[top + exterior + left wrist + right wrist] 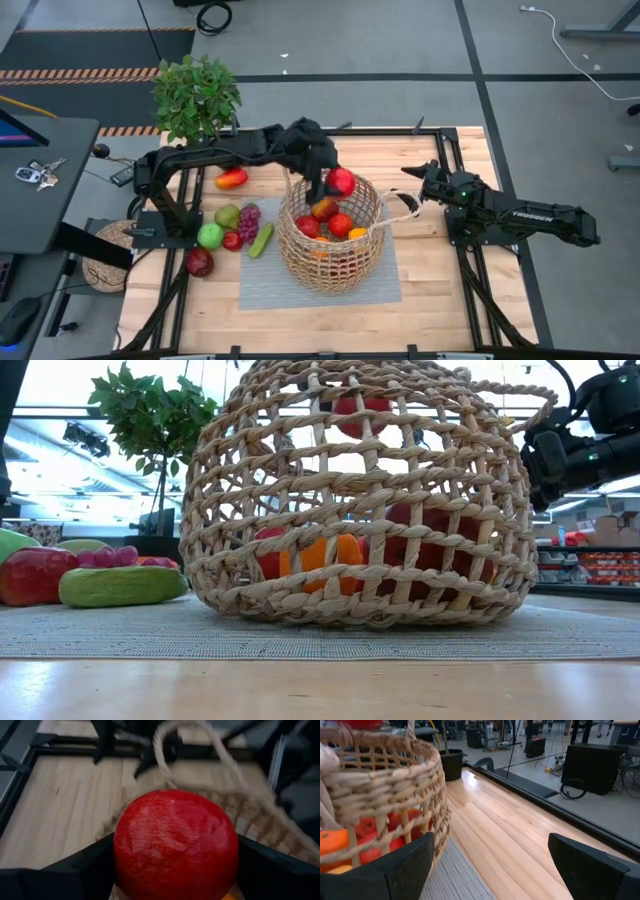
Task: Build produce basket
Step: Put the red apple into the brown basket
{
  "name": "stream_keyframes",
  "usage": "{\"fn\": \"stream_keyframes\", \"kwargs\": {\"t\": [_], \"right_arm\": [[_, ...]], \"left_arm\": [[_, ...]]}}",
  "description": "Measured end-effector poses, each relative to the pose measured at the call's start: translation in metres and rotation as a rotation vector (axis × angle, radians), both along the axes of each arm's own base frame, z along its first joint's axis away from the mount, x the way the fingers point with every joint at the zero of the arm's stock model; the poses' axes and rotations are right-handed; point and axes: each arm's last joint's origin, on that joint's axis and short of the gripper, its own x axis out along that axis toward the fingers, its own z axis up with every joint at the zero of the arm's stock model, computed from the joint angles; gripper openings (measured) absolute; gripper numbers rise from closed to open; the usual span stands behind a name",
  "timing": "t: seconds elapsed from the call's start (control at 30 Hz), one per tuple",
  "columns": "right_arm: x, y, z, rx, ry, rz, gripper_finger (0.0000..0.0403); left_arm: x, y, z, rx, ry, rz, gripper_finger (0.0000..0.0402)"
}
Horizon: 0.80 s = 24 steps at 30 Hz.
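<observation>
At frame centre, my left gripper (335,183) hangs over the basket (330,262), its fingers clamped on a red apple (341,181). My right gripper (412,199), fingers spread, hovers beside the basket's right handle (401,208) above the bench (470,310).

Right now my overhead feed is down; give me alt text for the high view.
The left gripper holds a red apple over the round tan wicker basket, which already contains fruit. The right gripper sits beside the basket's loop handle; more produce lies left of the basket.
</observation>
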Motion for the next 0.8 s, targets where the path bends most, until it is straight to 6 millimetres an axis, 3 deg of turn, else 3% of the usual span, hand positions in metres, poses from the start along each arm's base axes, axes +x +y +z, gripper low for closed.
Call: {"fn": "stream_keyframes", "kwargs": {"t": [0.2,0.5,0.8], "right_arm": [[0.0,0.0,0.002,-0.011,-0.014,0.001,0.0394],[0.0,-0.001,0.004,-0.05,-0.024,-0.019,0.0394],[0.0,-0.001,0.005,-0.077,-0.016,-0.027,0.0394]], "left_arm": [[0.008,-0.007,-0.025,0.094,0.141,0.021,0.0332],[0.024,-0.011,-0.053,0.233,0.212,-0.042,0.0332],[0.04,-0.041,-0.081,0.749,0.271,-0.407,0.0332]]}}
